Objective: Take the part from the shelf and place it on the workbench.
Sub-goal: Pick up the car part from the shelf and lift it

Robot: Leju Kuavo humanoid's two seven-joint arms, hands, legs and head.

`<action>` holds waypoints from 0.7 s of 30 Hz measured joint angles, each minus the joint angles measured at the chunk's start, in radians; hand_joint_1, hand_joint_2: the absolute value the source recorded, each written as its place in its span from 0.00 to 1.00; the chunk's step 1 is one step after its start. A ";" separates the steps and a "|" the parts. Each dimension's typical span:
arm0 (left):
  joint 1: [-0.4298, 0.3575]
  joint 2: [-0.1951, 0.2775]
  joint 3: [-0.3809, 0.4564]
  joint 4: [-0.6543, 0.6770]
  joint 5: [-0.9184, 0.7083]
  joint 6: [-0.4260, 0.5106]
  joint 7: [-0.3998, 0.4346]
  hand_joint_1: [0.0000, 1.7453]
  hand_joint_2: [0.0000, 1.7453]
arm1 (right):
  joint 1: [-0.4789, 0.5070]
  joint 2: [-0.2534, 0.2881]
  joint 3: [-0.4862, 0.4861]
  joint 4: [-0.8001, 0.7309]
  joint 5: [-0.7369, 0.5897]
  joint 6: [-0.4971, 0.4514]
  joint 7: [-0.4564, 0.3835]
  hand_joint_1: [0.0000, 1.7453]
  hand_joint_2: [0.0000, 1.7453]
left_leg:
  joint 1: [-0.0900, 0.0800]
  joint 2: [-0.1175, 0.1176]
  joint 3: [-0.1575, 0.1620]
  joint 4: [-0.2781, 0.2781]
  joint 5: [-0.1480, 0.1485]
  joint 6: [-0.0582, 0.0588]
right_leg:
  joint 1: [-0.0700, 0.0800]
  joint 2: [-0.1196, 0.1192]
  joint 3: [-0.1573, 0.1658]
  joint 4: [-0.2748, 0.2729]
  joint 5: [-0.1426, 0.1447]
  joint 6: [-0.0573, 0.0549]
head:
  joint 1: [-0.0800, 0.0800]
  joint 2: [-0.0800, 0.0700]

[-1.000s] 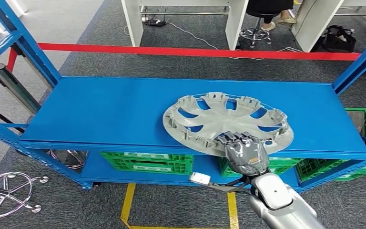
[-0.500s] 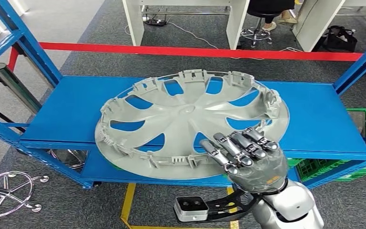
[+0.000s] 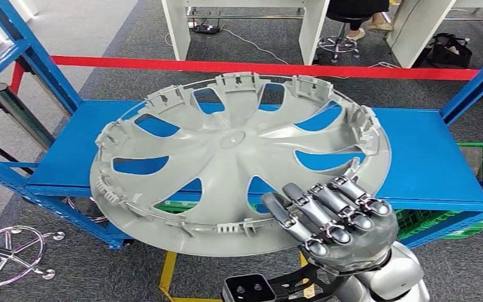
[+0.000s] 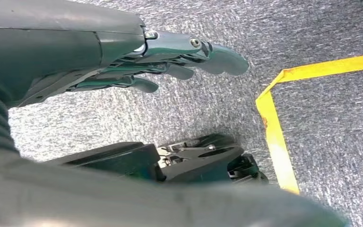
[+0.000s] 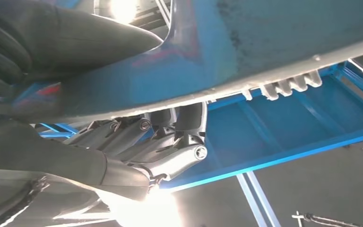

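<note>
**Hubcap lifted off the shelf**

Since half a second ago, our right hand (image 3: 333, 217) has raised the hubcap (image 3: 239, 160) higher and closer; from the head it hangs above the blue shelf (image 3: 427, 157), tilted, pinched at its near rim, dark fingers (image 3: 327, 207) lying over the edge. We judge the pick done, with carrying to the workbench next.

At the right wrist, our fingers (image 5: 170, 142) curl under the hubcap's rim (image 5: 274, 71).

At the left wrist, our left hand (image 4: 137, 56) hangs over grey carpet (image 4: 321, 33), fingers loosely apart, holding nothing.
</note>
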 joint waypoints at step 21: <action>0.000 0.001 0.000 0.000 -0.007 -0.004 0.009 0.00 1.00 | 0.000 0.038 0.035 -0.018 0.000 0.001 0.042 1.00 1.00 | 0.000 0.000 0.000 0.000 0.000 0.000 | 0.000 0.000 0.000 0.000 0.000 0.000 | 0.000 0.000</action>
